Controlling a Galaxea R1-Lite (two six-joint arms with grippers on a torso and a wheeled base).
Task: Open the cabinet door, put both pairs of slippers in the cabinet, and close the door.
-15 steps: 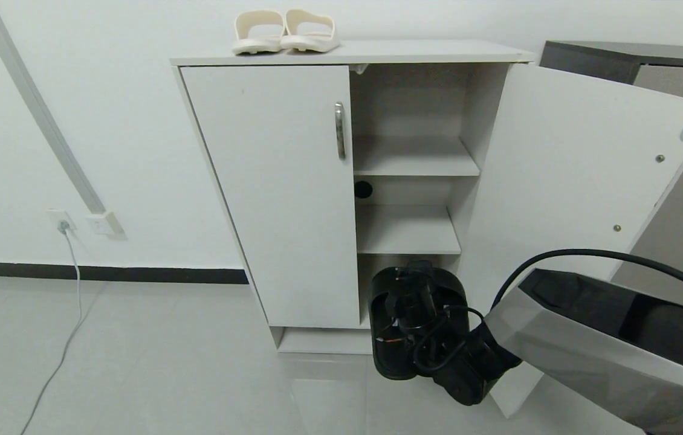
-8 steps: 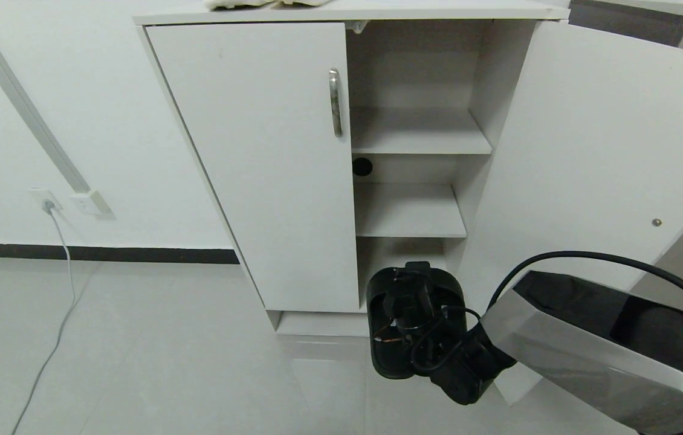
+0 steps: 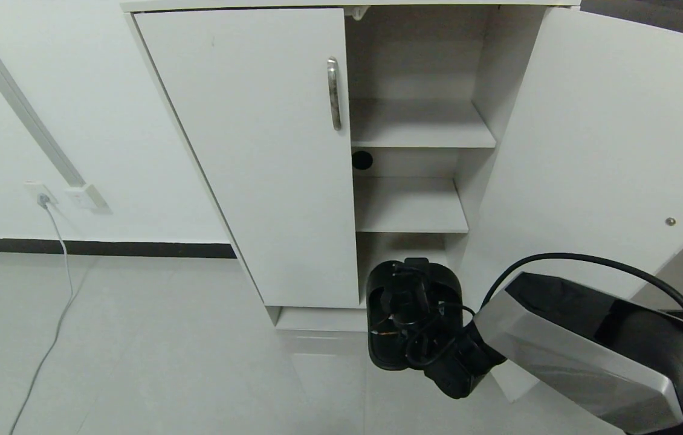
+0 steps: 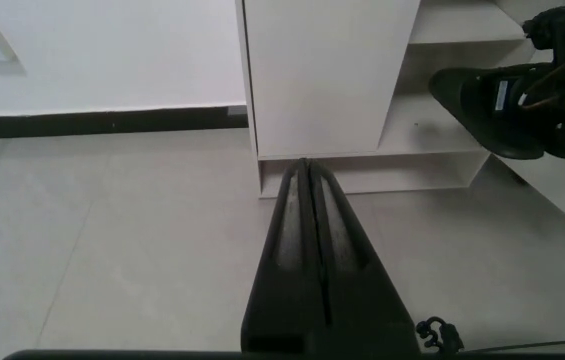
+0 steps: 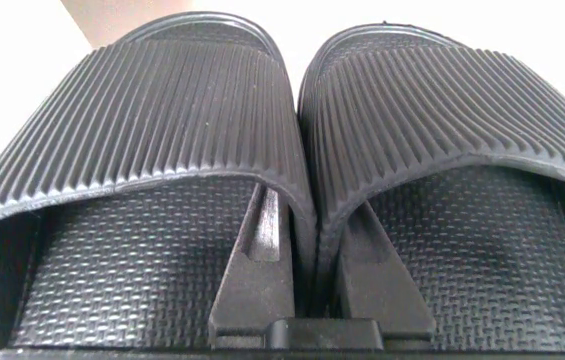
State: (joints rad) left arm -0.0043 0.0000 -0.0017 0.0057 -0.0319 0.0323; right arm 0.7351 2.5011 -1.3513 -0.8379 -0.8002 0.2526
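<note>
Head view has the white cabinet [image 3: 508,54] against the wall, its left door [image 3: 257,151] closed, with a metal handle [image 3: 333,93] at its inner edge. The right door [image 3: 595,139] is swung wide open. Behind the open door are two bare shelves [image 3: 420,124] and a lowest compartment beneath them. The black slippers [image 3: 405,329] hang side by side just in front of that lowest compartment, at the cabinet's foot and clear of the floor [image 3: 166,362]. The right tool [image 5: 317,270] holds them. In the right wrist view its fingers [image 5: 260,255] go in under the ribbed straps, one in each slipper, and are clamped on the two inner walls that meet between them. The left wrist view shows the left tool [image 4: 305,170] high over the floor, well in front of the cabinet's closed side, with its fingers pressed together and nothing between them. The slippers appear past it, before the cabinet's open half. A wall socket [image 3: 36,192] sits well to the left of the cabinet.
</note>
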